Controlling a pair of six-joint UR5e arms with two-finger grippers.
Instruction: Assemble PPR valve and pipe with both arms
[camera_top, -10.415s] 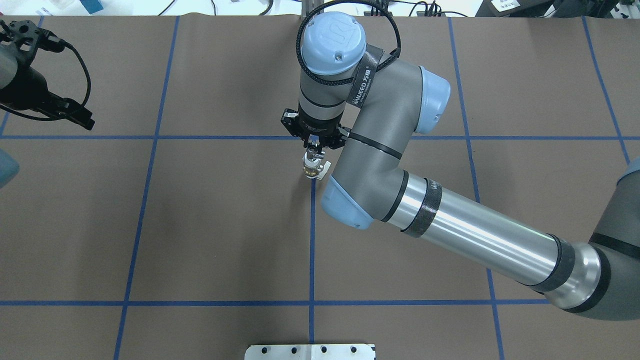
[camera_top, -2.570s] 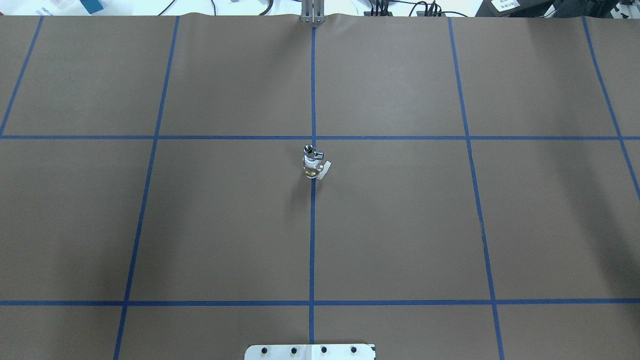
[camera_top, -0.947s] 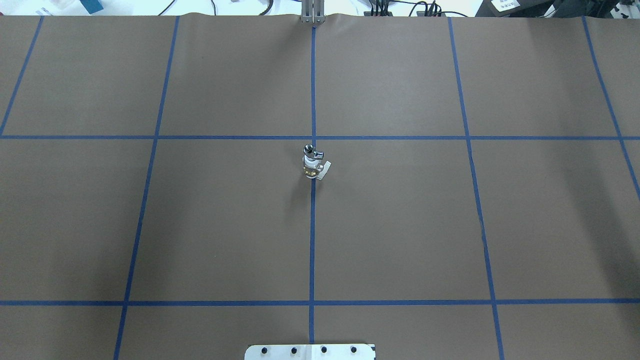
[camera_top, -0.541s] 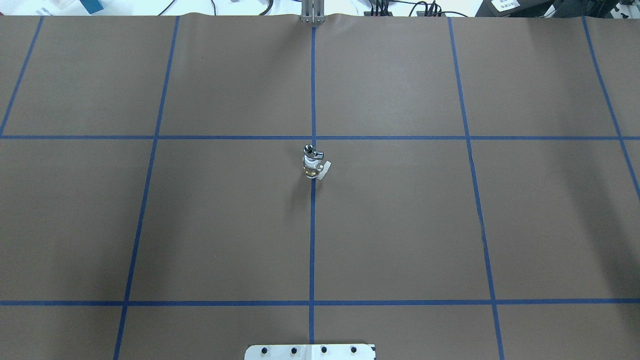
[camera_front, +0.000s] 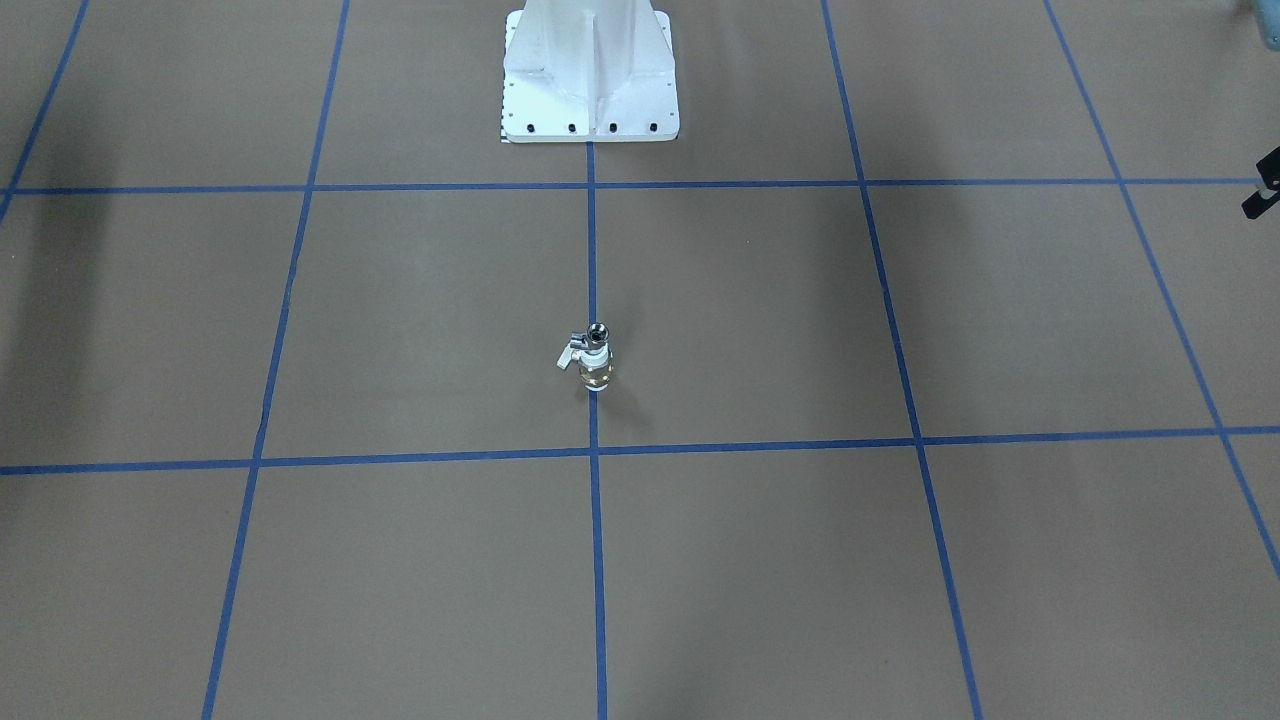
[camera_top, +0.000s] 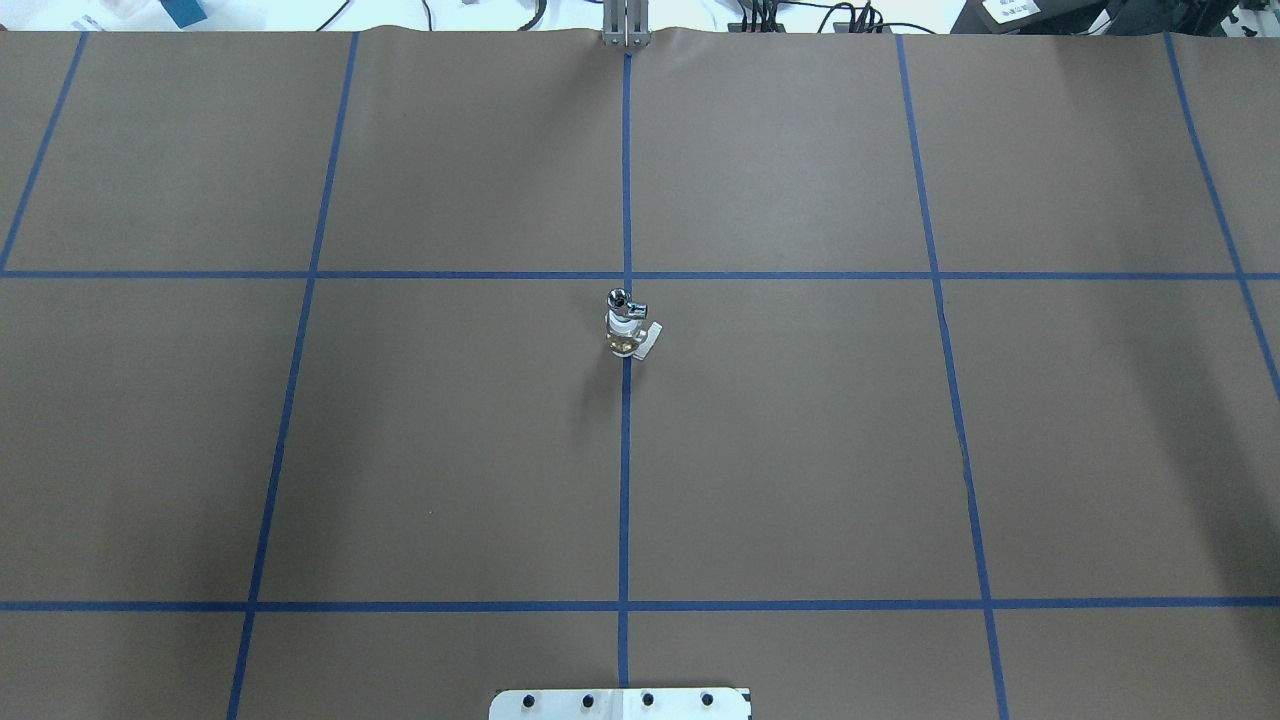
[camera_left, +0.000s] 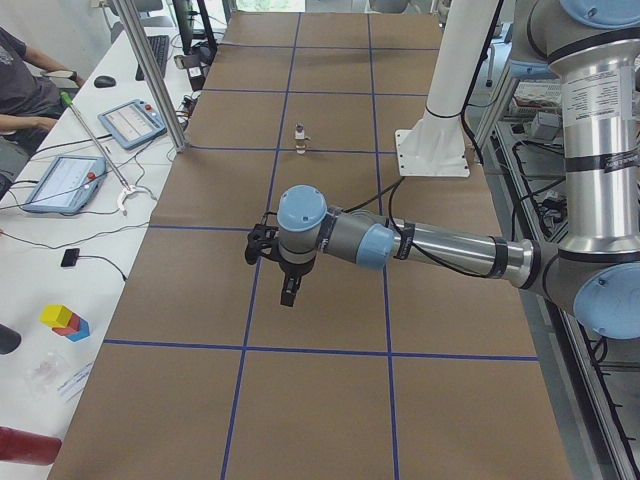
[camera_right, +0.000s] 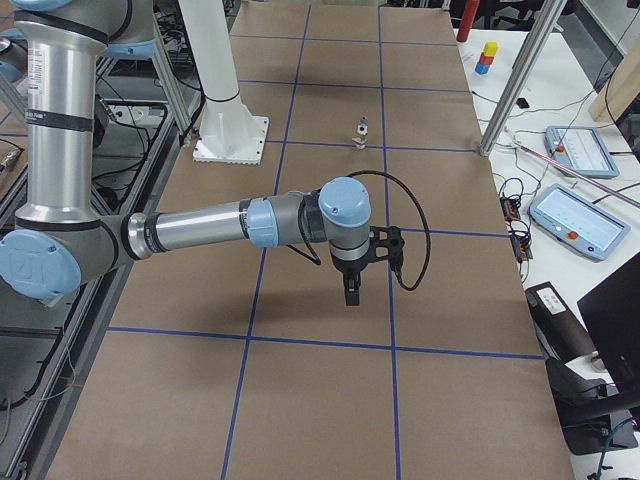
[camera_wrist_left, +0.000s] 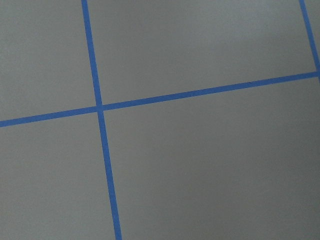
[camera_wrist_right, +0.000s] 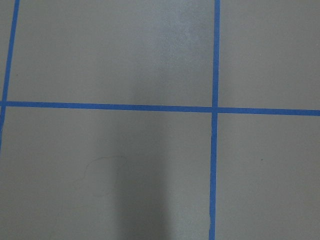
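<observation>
PPR valve (camera_top: 625, 338), pipe (camera_top: 619, 298) atop, stands well inside table (camera_top: 800, 450) edges; cannot tell jaws' opening.

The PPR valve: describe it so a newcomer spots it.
On the table, follow the centre blue tape line from the white pedestal base. The PPR valve stands on it, just before the second crossing. Brass body and white ends distinguish it from the all-silver pipe on top.

Holding the left arm (camera_left: 450, 250) out with the forearm level, wrist bent, the left gripper (camera_left: 288, 297) pointing straight down and touching nothing. Holding the right arm (camera_right: 200, 228) in the same way, right gripper (camera_right: 350, 294) downward. Impossible to tell how the jaws stand.
</observation>
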